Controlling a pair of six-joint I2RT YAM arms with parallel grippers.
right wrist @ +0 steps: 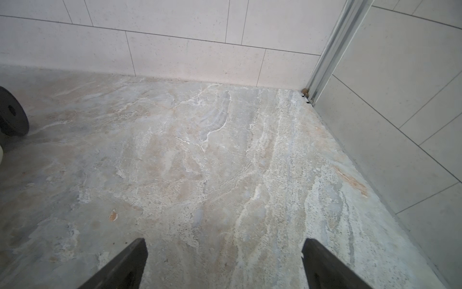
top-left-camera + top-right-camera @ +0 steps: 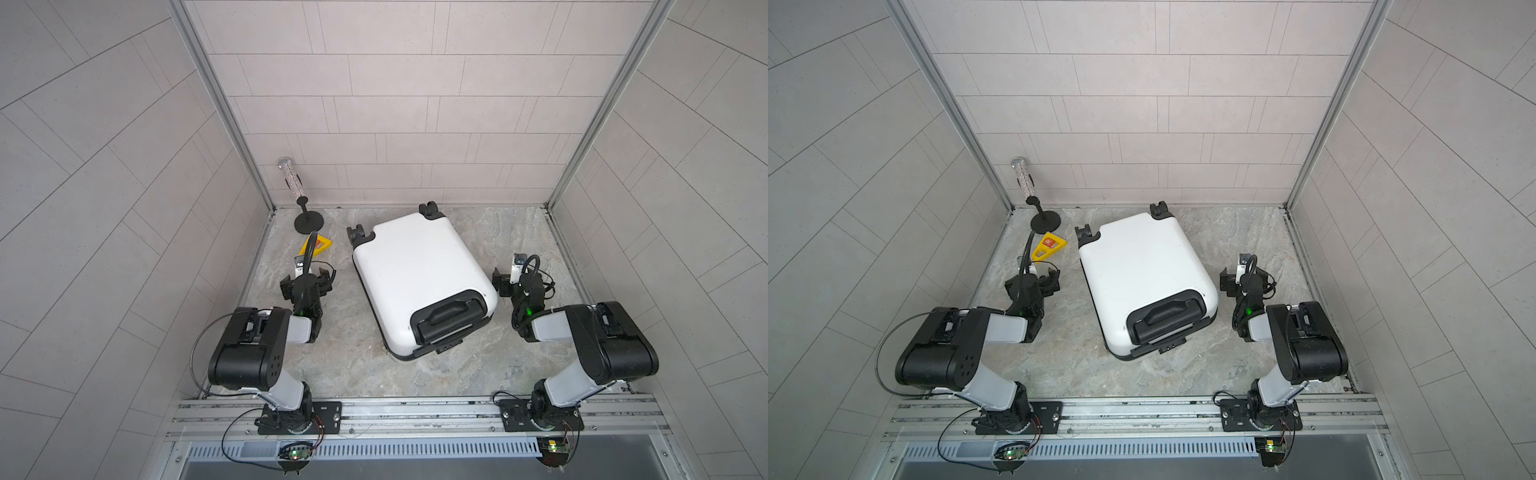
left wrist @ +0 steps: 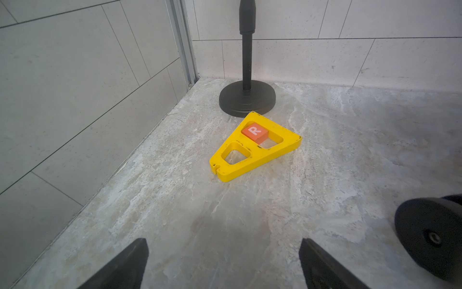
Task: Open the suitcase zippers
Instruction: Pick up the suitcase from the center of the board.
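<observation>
Marbled grey table, seen from above. Nearest, the left arm and right arm rise from a rail and flank the suitcase, likely so each can reach one side of the seam. The left jaws and right jaws both gape wide, holding nothing. The white case lies flat mid-table, handle end near, wheels far. Its zipper shows as a dark line at the near edge and looks shut. Beyond the left jaws lie a yellow wedge and a black stand.

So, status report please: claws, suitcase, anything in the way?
Left gripper open, empty. Right gripper open, empty. Suitcase flat between them, shut, untouched. Yellow holder and stand off to the side.
</observation>
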